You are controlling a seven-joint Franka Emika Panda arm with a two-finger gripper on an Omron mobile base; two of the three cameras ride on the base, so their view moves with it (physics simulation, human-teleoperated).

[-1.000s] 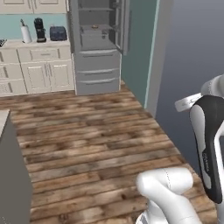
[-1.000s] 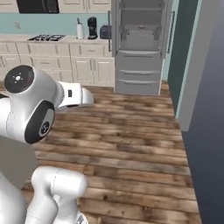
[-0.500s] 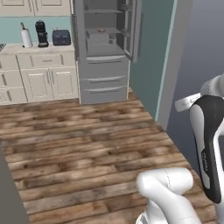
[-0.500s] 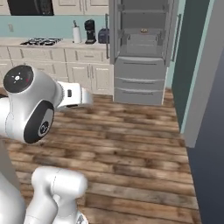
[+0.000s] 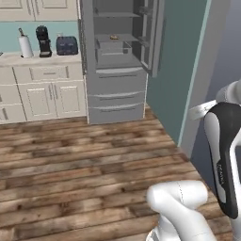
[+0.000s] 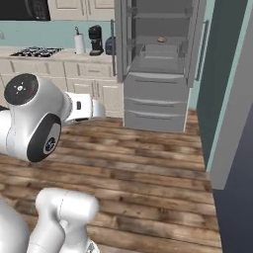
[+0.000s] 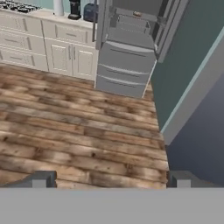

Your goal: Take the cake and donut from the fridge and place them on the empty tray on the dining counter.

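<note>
The grey fridge (image 5: 115,89) stands ahead with both upper doors swung open, also seen in the right base view (image 6: 155,99) and the hand view (image 7: 124,57). A small tan donut (image 5: 113,36) lies on a middle shelf inside (image 6: 161,39) (image 7: 137,14). My gripper (image 7: 111,180) is open and holds nothing; its fingertips (image 7: 41,179) sit wide apart, well short of the fridge, over the wooden floor. The cake is too small to make out. The tray and the dining counter are out of view.
A wall counter with cream cabinets (image 5: 42,89) runs left of the fridge, bearing a paper towel roll (image 5: 26,46), a coffee machine (image 5: 44,41), a toaster (image 5: 67,45) and a stove (image 6: 34,51). A teal wall (image 5: 181,66) and a grey corner close the right. Plank floor (image 5: 84,155) lies between.
The whole picture has shifted: the base has driven toward the fridge, which now looks larger and nearer. The gripper stays open.
</note>
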